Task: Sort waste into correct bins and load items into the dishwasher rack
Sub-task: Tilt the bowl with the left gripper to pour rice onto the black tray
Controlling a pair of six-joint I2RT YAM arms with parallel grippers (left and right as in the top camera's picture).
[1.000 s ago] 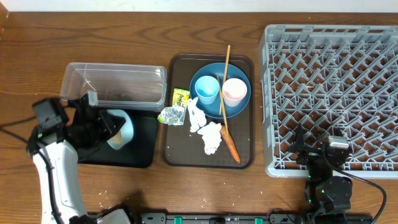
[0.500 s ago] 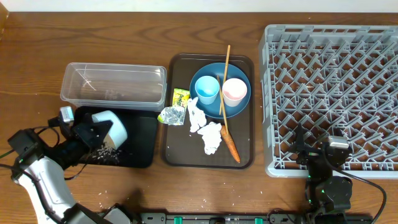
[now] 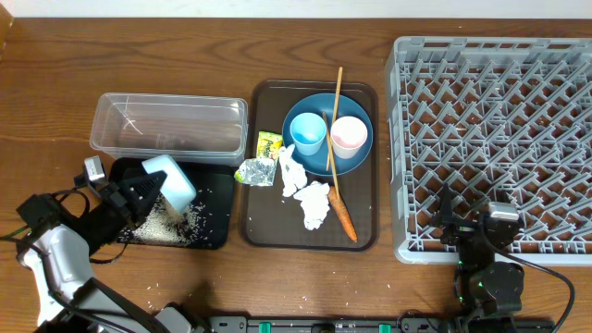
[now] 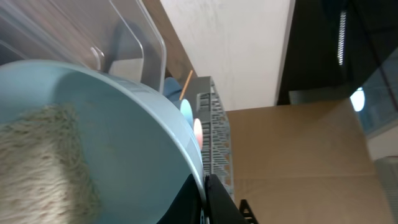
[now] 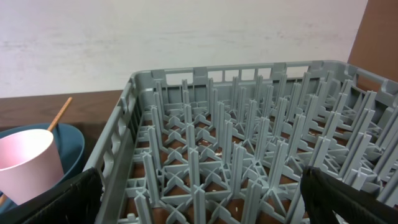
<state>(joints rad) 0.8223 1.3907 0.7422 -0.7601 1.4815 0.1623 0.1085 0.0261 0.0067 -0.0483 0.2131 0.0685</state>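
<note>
Small pale blue bowl (image 3: 169, 180) tipped on its side over the shallow black tray (image 3: 215, 190), rim pinched in the left gripper (image 3: 146, 191), jaws closed on it. Loose white rice (image 3: 171, 220) scattered on the tray below the bowl; wrist view shows more rice clinging inside the bowl. Clear tub (image 3: 171, 125) just behind the tray. To the right, brown serving tray (image 3: 264, 229) holds foil wrapper (image 3: 254, 171), yellow-green packet (image 3: 269, 145), tissues (image 3: 310, 199), carrot (image 3: 343, 217), blue plate (image 3: 319, 102) with light blue cup (image 3: 308, 134), pinkish cup (image 3: 350, 137), chopstick (image 3: 335, 111) across. Right gripper (image 5: 202, 199) at the near edge of the grey rack (image 3: 499, 111), jaws spread wide, empty.
</note>
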